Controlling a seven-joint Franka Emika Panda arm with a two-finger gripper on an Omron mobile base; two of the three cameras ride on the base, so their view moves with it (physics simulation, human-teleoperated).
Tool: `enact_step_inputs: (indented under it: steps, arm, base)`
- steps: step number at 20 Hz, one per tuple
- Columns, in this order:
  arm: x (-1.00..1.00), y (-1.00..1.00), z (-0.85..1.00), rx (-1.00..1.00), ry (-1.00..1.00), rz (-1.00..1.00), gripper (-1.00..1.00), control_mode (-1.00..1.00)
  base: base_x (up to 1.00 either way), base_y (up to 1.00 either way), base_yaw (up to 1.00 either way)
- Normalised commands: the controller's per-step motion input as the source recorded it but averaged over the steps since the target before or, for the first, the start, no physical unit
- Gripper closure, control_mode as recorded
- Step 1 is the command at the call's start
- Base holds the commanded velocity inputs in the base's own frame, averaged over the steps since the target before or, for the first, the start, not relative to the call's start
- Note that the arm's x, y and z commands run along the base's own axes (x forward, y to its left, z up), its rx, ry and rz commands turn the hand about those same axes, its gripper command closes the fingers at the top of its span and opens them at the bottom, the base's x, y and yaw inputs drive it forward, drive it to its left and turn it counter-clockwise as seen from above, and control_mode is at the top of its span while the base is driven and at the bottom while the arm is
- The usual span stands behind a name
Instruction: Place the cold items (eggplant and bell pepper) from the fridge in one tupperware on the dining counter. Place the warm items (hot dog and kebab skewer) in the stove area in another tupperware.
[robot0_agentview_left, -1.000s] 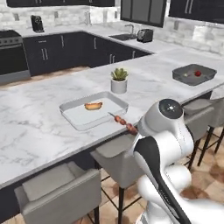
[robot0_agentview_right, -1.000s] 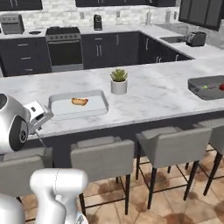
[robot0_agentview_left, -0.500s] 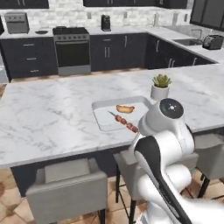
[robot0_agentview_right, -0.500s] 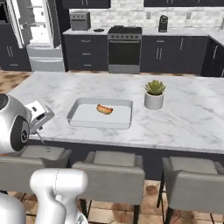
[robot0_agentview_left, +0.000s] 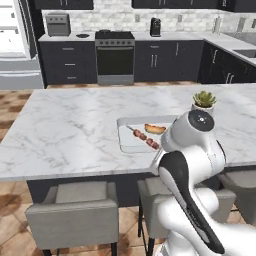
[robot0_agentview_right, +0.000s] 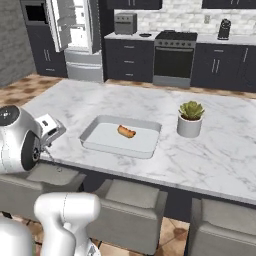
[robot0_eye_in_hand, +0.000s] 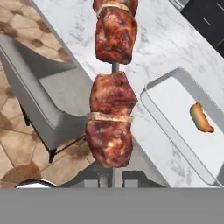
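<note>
Marble tabletop (robot0_agentview_right: 100, 102) of the dining island runs across both base views, with dark cabinets, a stove (robot0_agentview_left: 114, 56) and an open fridge (robot0_agentview_right: 75, 35) behind it. On it sits the tupperware (robot0_agentview_right: 90, 136), a shallow grey tray, with the hot dog (robot0_agentview_right: 126, 131) lying inside toward its far side and a potted plant (robot0_agentview_right: 190, 118) just beside it at 3 o'clock in the right base view. The kebab skewer (robot0_eye_in_hand: 112, 83) is clamped in the jaws: the hand view looks straight up its stick, the meat chunks filling the middle, and the tray lies off at 4 o'clock from them. In the left base view the kebab skewer (robot0_agentview_left: 142, 136) appears to hang over the tray's near half, though its height is hard to judge. The step in hand seems to be setting it down beside the hot dog. To do that well, I would bring the whole length over the tray floor, tilt it close to level, lower until it is near the bottom, and only then let the jaws part, so no end catches the rim
</note>
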Motion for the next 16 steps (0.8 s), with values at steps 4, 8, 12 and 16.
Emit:
enact_step_inputs:
  steps: [4,8,12,16]
  arm:
    - [1.0,-0.7,0.0,0.22,0.09,0.18,1.0,-1.0]
    - [1.0,-0.5,-0.06,0.16,0.2,0.16,1.0,-1.0]
    - [1.0,-0.33,-0.2,0.05,0.31,0.11,1.0,-1.0]
    - [1.0,-0.16,-0.3,0.0,0.46,0.11,1.0,-1.0]
  base:
    - [0.0,0.0,0.0]
    - [0.0,0.0,0.0]
    - [0.0,0.0,0.0]
    - [0.0,0.0,0.0]
